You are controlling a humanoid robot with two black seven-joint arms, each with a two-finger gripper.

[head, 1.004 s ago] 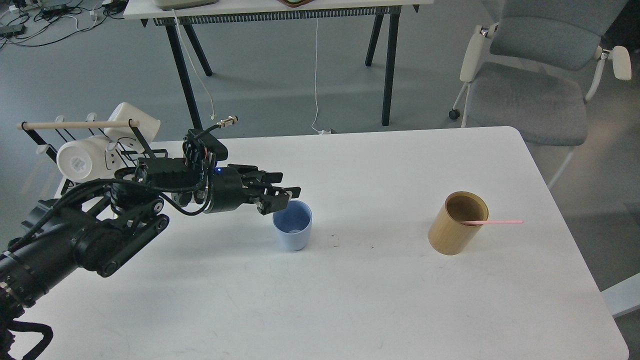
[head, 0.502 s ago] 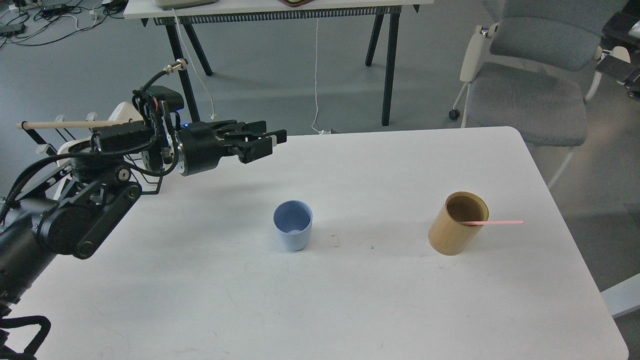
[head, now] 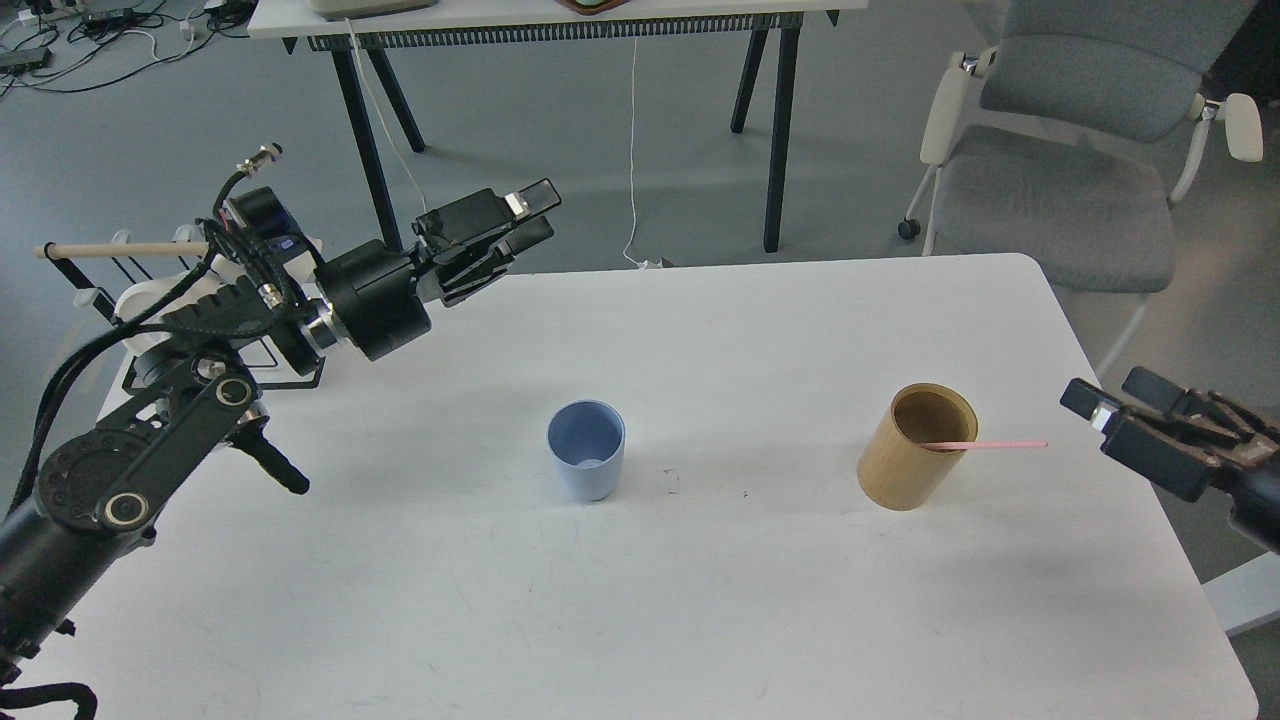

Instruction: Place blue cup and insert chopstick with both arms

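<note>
The blue cup (head: 586, 463) stands upright and empty near the middle of the white table (head: 700, 620). The pink chopstick (head: 990, 445) leans out of the tan bamboo cylinder (head: 915, 455), its free end pointing right. My left gripper (head: 535, 212) is open and empty, raised well above and to the back left of the cup. My right gripper (head: 1112, 392) is open and empty at the table's right edge, just right of the chopstick's free end and not touching it.
A black wire rack (head: 290, 370) with white mugs (head: 150, 300) and a pale wooden rod (head: 120, 248) stands at the table's back left, behind my left arm. A grey chair (head: 1060, 170) and another table (head: 560, 20) stand beyond the far edge.
My left gripper has lifted away from the blue cup, moving up and back to the left. The cup stayed put. My right gripper has come into view from the right.
</note>
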